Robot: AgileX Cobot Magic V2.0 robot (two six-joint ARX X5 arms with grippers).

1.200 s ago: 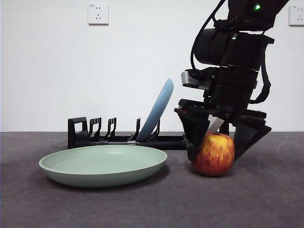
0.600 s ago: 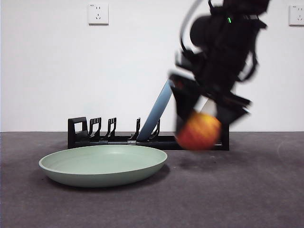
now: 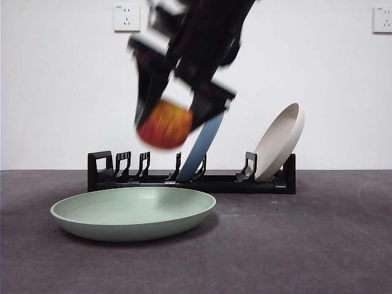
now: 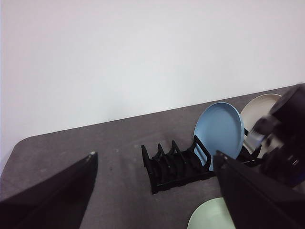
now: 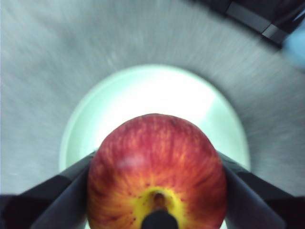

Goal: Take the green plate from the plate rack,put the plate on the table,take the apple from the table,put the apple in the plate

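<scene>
Right gripper has the apple clamped between its jaws, up in the air above the green plate, which sits flat on the table before the plate rack. Left gripper waits high, jaws spread wide and empty.

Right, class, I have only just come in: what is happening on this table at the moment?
The right gripper holds the apple in the air between its jaws, above the green plate; its wrist view shows the plate directly beneath the fruit. The green plate lies flat on the table, in front of the plate rack, which holds a blue plate and a beige plate. The left gripper waits with its jaws apart, holding nothing.
</scene>
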